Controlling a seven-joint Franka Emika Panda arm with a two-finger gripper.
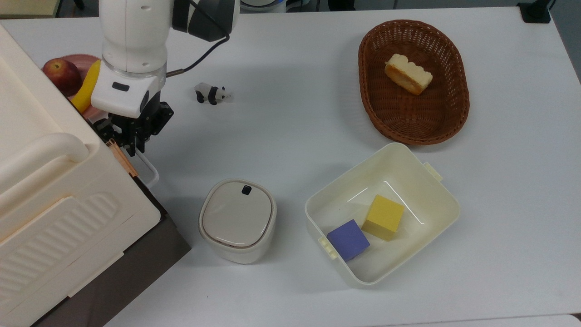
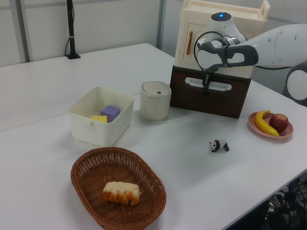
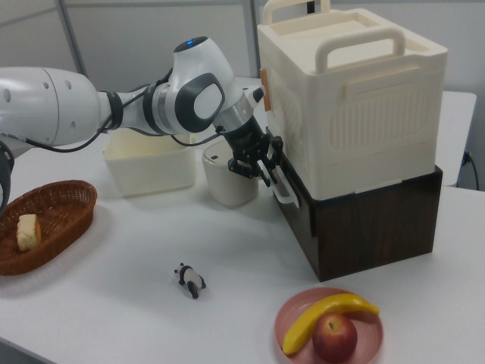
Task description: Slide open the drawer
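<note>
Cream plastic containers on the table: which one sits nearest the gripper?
The small rounded cream bin with the closed lid. It stands just past the drawer's white handle from the gripper; the open tub holding cubes lies farther.

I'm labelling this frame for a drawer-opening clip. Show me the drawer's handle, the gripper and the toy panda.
drawer handle (image 1: 150, 170): top view, on the white bar's outer bend.
gripper (image 1: 135, 146): top view, between the black fingertips at the handle.
toy panda (image 2: 218, 145): left view, on its body.
</note>
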